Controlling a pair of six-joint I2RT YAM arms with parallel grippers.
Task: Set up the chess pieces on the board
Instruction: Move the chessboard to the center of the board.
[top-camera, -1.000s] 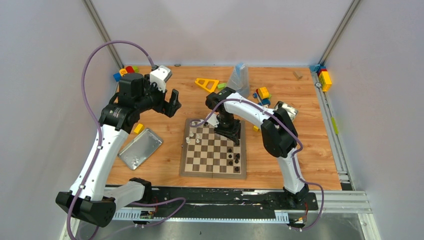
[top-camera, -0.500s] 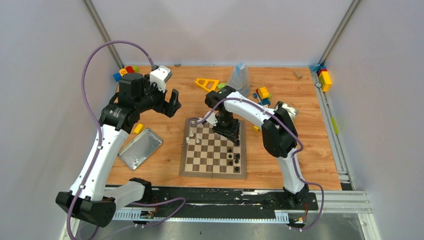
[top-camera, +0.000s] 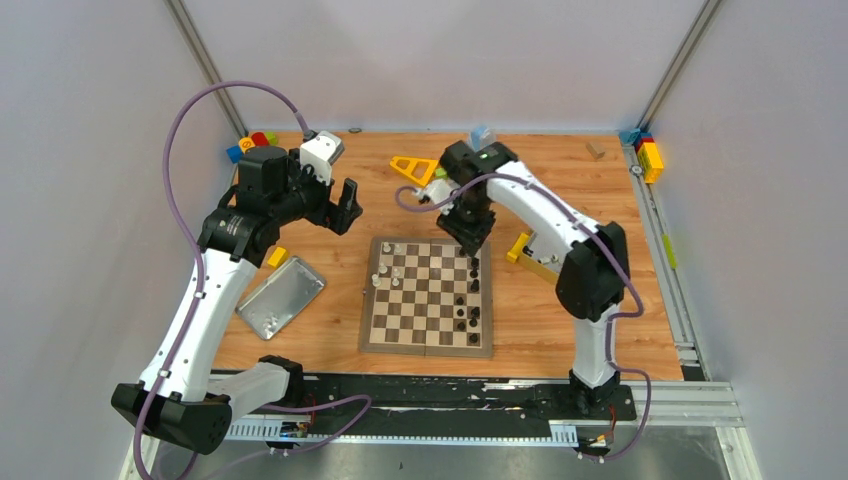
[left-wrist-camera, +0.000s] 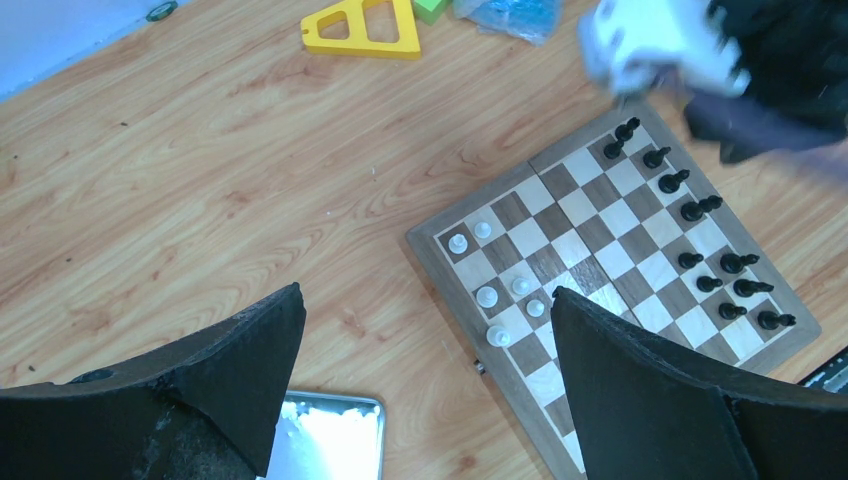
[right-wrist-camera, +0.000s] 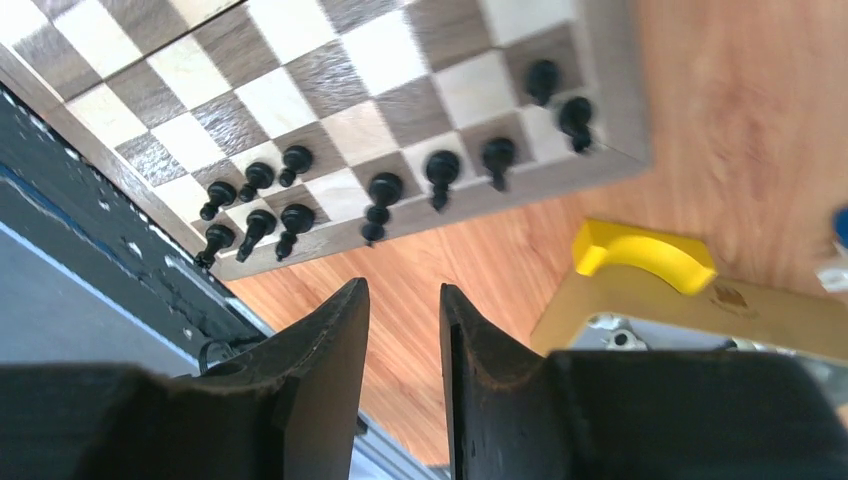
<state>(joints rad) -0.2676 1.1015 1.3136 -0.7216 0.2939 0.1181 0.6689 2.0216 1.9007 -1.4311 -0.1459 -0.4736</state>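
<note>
The right hand (right-wrist-camera: 403, 290) is hovering by the far right corner of the board (top-camera: 425, 348), fingers narrowly parted and grasping nothing. The left hand (top-camera: 348, 208) is idling, released wide. Black pieces (top-camera: 468, 305) are lining the board's right side. Judged: between placements, and the next move is fetching another piece.

The left arm (top-camera: 195, 310) and the right arm (top-camera: 540, 208) are built of smooth white links joined by chunky black joint housings, each on a black base. A greyish-purple cable (top-camera: 240, 84) loops along each arm. The left gripper (left-wrist-camera: 425, 300) and the right gripper (right-wrist-camera: 403, 290) each carry two matte black, wedge-shaped fingers (left-wrist-camera: 250, 370) with scuffed faces.
</note>
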